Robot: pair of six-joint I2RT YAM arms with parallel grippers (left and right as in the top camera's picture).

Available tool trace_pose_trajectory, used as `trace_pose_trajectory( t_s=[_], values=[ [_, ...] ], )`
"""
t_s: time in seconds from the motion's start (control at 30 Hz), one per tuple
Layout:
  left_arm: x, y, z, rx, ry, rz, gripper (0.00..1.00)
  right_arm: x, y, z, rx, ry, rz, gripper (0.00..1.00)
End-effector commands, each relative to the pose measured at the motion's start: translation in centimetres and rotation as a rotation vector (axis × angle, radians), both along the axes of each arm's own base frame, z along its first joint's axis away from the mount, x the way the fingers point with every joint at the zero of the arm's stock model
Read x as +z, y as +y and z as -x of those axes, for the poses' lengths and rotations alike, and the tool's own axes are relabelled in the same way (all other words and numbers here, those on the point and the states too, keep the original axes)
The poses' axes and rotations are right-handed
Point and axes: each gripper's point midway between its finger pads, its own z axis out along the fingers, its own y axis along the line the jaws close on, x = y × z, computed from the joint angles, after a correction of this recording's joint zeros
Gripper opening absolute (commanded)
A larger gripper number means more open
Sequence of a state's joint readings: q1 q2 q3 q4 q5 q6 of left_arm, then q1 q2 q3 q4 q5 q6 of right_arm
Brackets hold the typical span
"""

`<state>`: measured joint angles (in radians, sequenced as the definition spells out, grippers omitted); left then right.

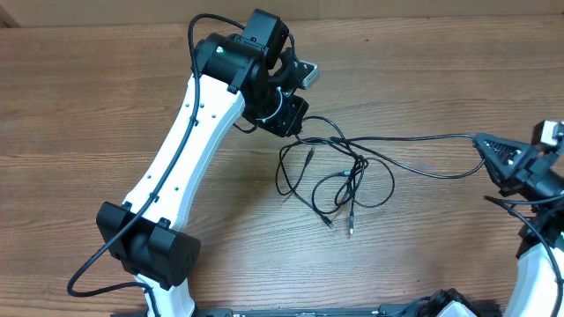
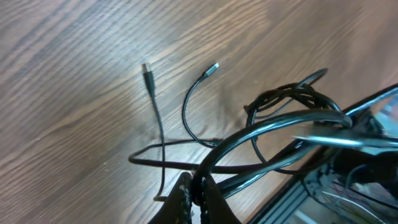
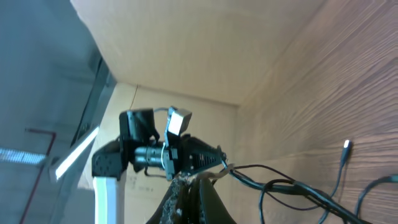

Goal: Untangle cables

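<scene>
the left gripper is fully closed, pinching the cables at the top-left edge of the tangle; the right gripper is closed too, on a loop of cable running from the knot toward the right side of the tabletop; the loose loops and plug ends lie between the arms; pulling further apart could cinch the crossed loops into a tighter knot rather than freeing them; a plug could snag in a loop, or the thin cable could slip from either grip.
</scene>
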<state>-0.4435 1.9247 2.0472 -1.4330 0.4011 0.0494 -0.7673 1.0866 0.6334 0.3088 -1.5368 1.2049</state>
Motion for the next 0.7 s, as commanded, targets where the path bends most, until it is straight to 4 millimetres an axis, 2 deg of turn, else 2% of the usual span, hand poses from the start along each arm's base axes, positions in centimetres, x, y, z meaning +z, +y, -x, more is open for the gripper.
trace_pose_trajectory(
  t_s=[0.0, 0.03, 0.13, 0.23, 0.33, 0.4, 0.47, 0.57, 0.67],
  values=[
    [-1.1, 4.0, -2.1, 0.091, -0.071, -0.180, 0.04, 0.2, -1.5, 0.7, -0.039, 0.006, -0.010, 0.04],
    [-1.2, 4.7, -2.5, 0.105, -0.084, -0.210, 0.04, 0.1, -2.0, 0.7, -0.055, 0.014, -0.020, 0.04],
    [-1.2, 5.1, -2.8, 0.117, -0.089, -0.217, 0.04, 0.1, -2.1, 0.8, -0.062, 0.016, -0.022, 0.04],
    [-1.0, 4.6, -2.7, 0.110, -0.081, -0.185, 0.04, 0.1, -2.1, 0.8, -0.062, 0.016, -0.021, 0.04],
    [-0.4, 2.5, -2.2, 0.061, -0.057, -0.067, 0.04, 0.1, -2.0, 0.8, -0.058, 0.013, -0.018, 0.31],
    [0.3, 0.9, -1.7, -0.006, -0.050, 0.028, 0.04, 0.1, -2.0, 0.8, -0.058, 0.013, -0.019, 0.59],
    [1.1, -0.4, -1.1, -0.060, -0.041, 0.114, 0.04, 0.1, -2.0, 0.8, -0.058, 0.013, -0.018, 0.75],
    [3.0, -2.8, 0.3, -0.152, -0.009, 0.291, 0.04, 0.1, -2.0, 0.8, -0.058, 0.010, -0.015, 0.89],
    [4.7, -4.2, 1.1, -0.192, 0.015, 0.419, 0.04, 0.1, -1.6, 0.7, -0.042, 0.005, -0.009, 0.91]
  ],
)
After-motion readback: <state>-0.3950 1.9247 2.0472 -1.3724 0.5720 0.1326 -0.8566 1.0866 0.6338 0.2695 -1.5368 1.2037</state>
